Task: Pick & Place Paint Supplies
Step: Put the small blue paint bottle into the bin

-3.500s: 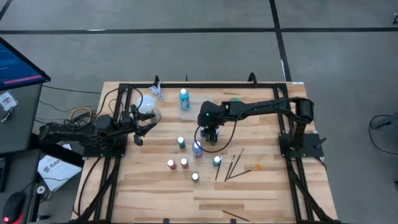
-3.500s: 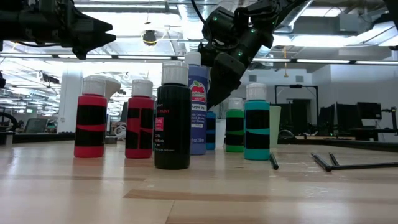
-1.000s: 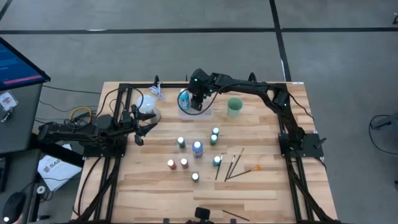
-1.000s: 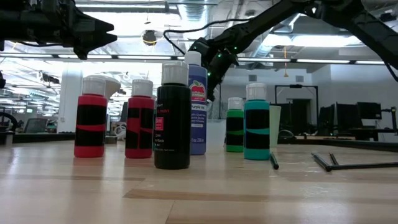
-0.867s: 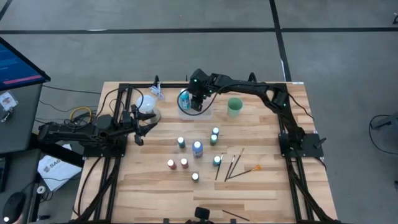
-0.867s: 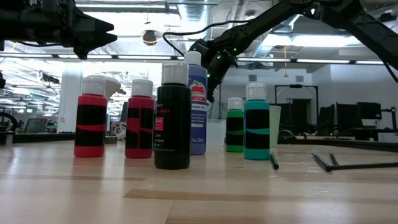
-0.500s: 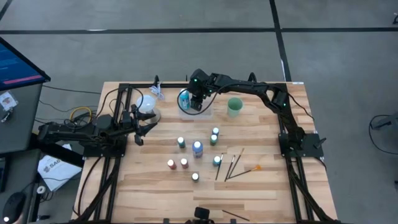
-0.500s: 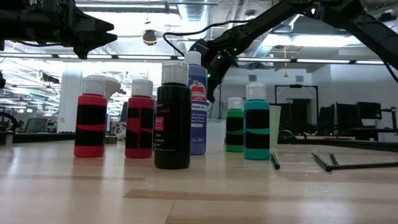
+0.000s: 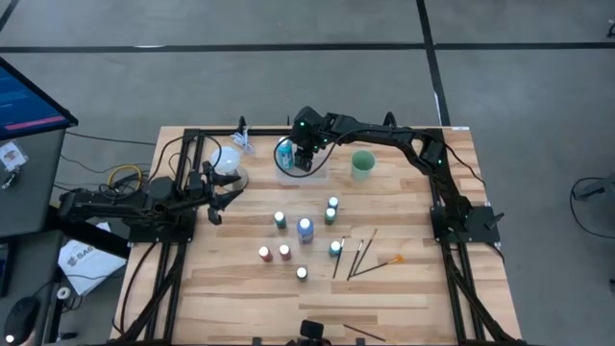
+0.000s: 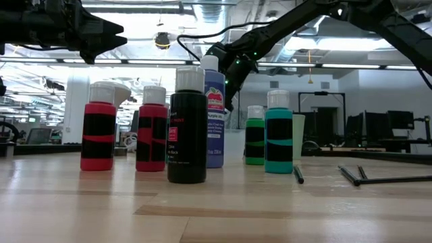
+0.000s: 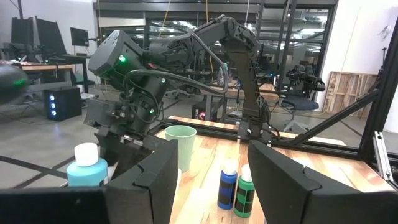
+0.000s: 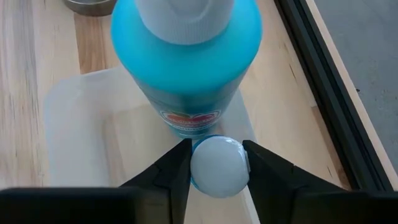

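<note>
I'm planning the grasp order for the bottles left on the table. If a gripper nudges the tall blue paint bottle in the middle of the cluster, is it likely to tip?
Probably somewhat. The blue paint bottle stands taller than the black bottle beside it, so a push near its cap would likely tip it. Its smooth round sides may slip. The red bottles stand close, so a fall could hit them.

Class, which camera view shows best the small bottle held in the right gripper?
The right wrist view: the small bottle's white cap sits between the right gripper's fingers, over the clear tray. The high view hides it under the arm; the other views don't show it clearly.
</note>
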Tool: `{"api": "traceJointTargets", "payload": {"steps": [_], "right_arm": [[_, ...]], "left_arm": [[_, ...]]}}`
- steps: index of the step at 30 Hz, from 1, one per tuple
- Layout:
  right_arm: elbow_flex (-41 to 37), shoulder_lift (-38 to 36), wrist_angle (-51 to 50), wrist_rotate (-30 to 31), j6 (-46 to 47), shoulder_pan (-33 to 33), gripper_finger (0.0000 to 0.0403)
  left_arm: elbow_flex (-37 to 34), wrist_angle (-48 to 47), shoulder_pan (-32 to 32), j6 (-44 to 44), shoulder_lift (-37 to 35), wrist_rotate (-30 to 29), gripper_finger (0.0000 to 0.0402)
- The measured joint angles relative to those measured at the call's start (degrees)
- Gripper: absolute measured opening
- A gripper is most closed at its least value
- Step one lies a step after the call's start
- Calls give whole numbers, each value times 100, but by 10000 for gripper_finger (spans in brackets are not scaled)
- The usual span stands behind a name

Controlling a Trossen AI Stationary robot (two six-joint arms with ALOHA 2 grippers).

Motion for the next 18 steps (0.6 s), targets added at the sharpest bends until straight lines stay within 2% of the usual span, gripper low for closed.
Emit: {"api": "traceJointTargets", "payload": {"steps": [5, 14, 18], "right_arm": [[0, 0, 2, 11, 0, 0, 166], [0, 0, 64, 9, -12, 0, 170], [6, 0, 88, 9, -63, 0, 186]], "left_arm": [[0, -2, 0, 0, 0, 0, 177], [0, -4, 0, 0, 0, 2, 177], [0, -4, 0, 0, 0, 2, 177]]}}
